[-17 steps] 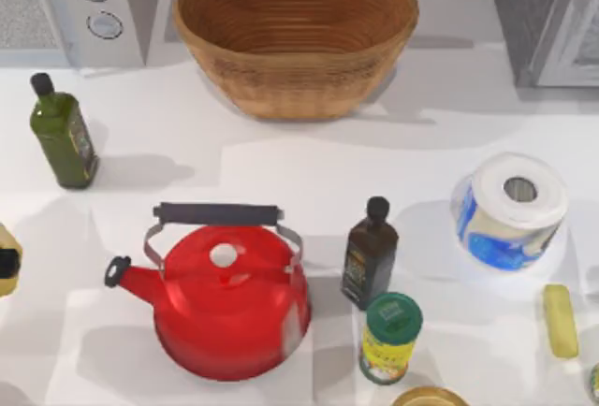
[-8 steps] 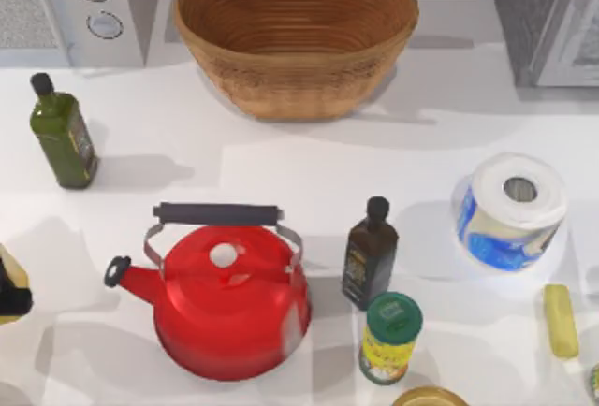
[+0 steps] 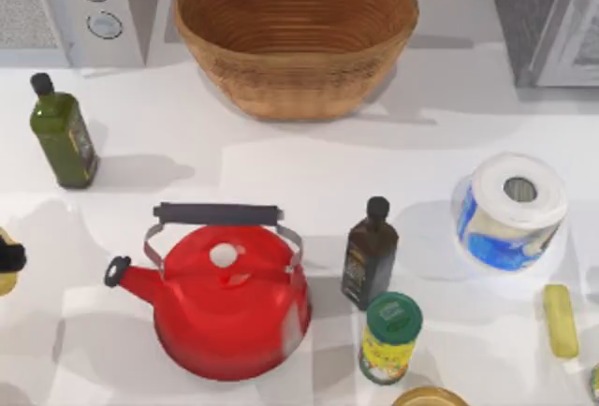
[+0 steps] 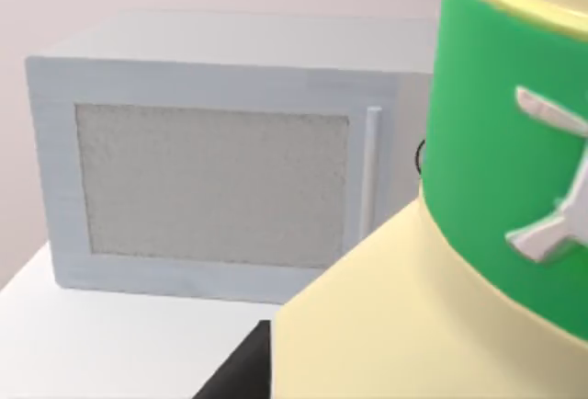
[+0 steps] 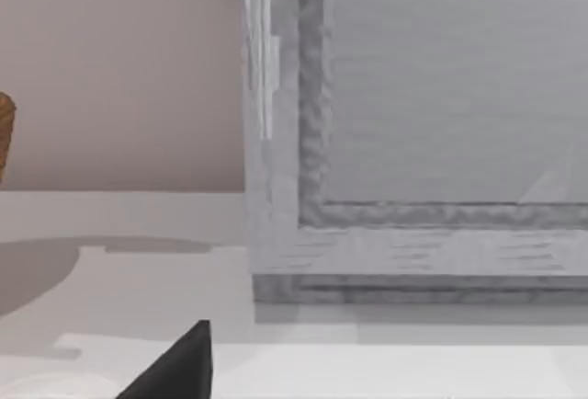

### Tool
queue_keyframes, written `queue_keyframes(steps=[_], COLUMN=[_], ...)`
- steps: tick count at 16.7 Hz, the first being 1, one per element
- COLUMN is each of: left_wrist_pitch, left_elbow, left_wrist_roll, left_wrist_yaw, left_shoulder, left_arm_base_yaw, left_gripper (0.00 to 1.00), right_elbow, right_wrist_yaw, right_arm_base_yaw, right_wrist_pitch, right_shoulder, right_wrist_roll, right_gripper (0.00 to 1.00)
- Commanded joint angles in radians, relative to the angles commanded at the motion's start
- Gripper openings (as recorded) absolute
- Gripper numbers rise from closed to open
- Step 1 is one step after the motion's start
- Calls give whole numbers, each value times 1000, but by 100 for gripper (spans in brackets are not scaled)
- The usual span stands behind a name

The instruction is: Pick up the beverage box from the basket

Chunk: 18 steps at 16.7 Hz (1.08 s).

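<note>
Already the beverage box (image 4: 441,261) sat clear of the empty basket (image 3: 296,79), at the top view's far-left edge, filling the left wrist view's right side. I judged it held by the left jaws: light, stiff, slick-sided, best gripped mid-body. Right jaws: cannot tell.

No lettering, brand or number can be read anywhere. The dark brown glass bottle with a black cap (image 3: 369,253) carries a label whose marks are too small to make out, as do the green glass oil bottle (image 3: 62,133), the green-lidded yellow can (image 3: 389,337) and the blue-printed wrap of the white paper roll (image 3: 509,210). The green band of the cream-yellow carton (image 4: 514,142) bears only a pale raised shape, not letters.
</note>
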Motion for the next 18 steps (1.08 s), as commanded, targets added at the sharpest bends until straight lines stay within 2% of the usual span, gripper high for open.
queue_keyframes(steps=[5,9,11,18], left_wrist_pitch=[193,298,317,353], left_elbow=[101,157,167,160], left_wrist_roll=[-26,-40,-42,-39], left_wrist_yaw=[-203,-313,-333,-321], left_shoulder=[404,590,619,656], left_arm_base_yaw=[-106,-164,-175,-169], left_gripper=[0,0,0,0], right_elbow=[0,0,0,0], right_wrist_yaw=[0,0,0,0], right_arm_base_yaw=[0,0,0,0], right_wrist_pitch=[0,0,0,0], right_shoulder=[0,0,0,0], right_wrist_roll=[0,0,0,0], right_gripper=[100,100,100,100])
